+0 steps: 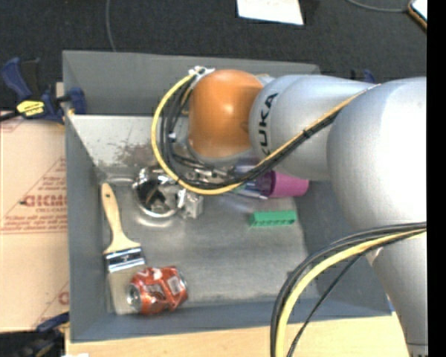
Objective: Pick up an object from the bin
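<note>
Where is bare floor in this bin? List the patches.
Widest: between the can, green block and the bin's near wall. Crowded: around the gripper, by the metal cup and pink cup.

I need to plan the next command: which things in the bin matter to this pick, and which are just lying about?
In the job: gripper, over a shiny metal cup at the upper left.

Lying about: wooden-handled paintbrush, left; crushed red can, lower left; green block, centre right; pink cylinder, partly under the arm.
</note>
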Controlling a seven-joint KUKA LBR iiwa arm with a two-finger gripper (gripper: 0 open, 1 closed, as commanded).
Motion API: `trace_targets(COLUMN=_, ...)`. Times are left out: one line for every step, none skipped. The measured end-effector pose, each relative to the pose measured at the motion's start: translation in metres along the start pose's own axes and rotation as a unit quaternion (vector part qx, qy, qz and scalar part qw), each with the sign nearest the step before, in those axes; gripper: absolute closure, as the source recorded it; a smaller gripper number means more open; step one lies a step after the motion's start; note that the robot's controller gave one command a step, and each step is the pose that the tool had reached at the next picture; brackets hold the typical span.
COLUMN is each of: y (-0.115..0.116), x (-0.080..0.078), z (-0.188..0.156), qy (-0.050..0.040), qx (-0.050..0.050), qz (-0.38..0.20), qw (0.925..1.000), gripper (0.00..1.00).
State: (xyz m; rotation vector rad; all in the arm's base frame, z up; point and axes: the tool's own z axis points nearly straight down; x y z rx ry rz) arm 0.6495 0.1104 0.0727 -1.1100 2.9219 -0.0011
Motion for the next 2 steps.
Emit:
trace_targets(y=0.0, x=0.001, z=-0.02, qy=0.001, qx=-0.001, qz=0.001, qw=1.0, gripper=1.0)
trace_targets(y=0.0, x=0.001, z=-0.068, qy=0.0026, qx=-0.002, qz=0.002, qw=1.0, gripper=1.0)
